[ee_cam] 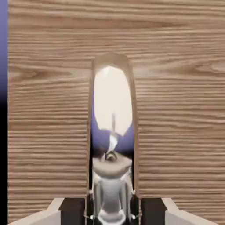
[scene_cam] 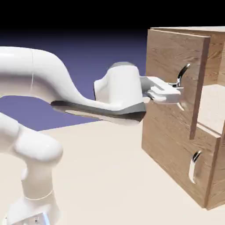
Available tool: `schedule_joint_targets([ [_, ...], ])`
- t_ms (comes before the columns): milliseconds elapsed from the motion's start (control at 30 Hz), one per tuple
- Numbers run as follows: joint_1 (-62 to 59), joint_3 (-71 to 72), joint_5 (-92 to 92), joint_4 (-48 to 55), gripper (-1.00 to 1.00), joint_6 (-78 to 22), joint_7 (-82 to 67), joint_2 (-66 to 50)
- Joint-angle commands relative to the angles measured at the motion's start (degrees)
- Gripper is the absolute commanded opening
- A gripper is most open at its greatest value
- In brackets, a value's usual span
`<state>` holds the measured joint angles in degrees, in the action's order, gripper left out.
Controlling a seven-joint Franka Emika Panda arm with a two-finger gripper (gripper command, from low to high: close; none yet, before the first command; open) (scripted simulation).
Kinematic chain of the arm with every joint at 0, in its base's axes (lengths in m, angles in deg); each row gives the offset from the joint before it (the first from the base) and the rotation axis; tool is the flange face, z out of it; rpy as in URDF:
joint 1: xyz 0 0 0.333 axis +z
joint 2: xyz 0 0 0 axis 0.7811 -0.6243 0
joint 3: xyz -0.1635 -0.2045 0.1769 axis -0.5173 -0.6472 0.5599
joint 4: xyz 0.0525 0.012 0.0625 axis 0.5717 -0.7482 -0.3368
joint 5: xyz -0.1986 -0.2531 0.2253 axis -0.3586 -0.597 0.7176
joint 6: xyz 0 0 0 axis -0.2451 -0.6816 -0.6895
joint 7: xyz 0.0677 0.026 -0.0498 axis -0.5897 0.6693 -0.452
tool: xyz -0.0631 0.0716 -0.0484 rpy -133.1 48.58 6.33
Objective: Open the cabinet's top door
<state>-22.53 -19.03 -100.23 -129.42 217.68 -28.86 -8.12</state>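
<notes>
The light-brown wood-grain cabinet (scene_cam: 176,149) stands at the exterior view's right. Its top door (scene_cam: 169,66) is the taller upper panel, and its far edge stands a little off the cabinet body, with a pale interior showing behind. My gripper (scene_cam: 178,91) reaches in level from the left and is shut on the door's long curved silver handle (scene_cam: 183,74). In the hand view the shiny handle (ee_cam: 113,110) runs up the middle between my fingertips (ee_cam: 70,212), with my gripper (ee_cam: 112,206) closed around its base. The door's wood (ee_cam: 48,110) fills the rest of that view.
Below the top door sits the shorter panel (scene_cam: 171,154) with its small silver handle (scene_cam: 194,165). The cabinet rests on a pale table (scene_cam: 101,176). My white arm (scene_cam: 48,83) arches in from the lower left, its base (scene_cam: 35,193) near the picture's corner.
</notes>
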Motion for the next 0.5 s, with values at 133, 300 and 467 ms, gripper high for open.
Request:
schedule_joint_targets([
  [133,-10.33,9.97,10.23,-8.04,-1.00,-3.38,-4.90,4.68],
  [300,-19.04,20.03,22.49,-15.54,-1.00,-6.44,-10.67,11.10],
  [467,-24.49,28.58,34.95,-21.25,-1.00,-9.08,-16.68,17.78],
])
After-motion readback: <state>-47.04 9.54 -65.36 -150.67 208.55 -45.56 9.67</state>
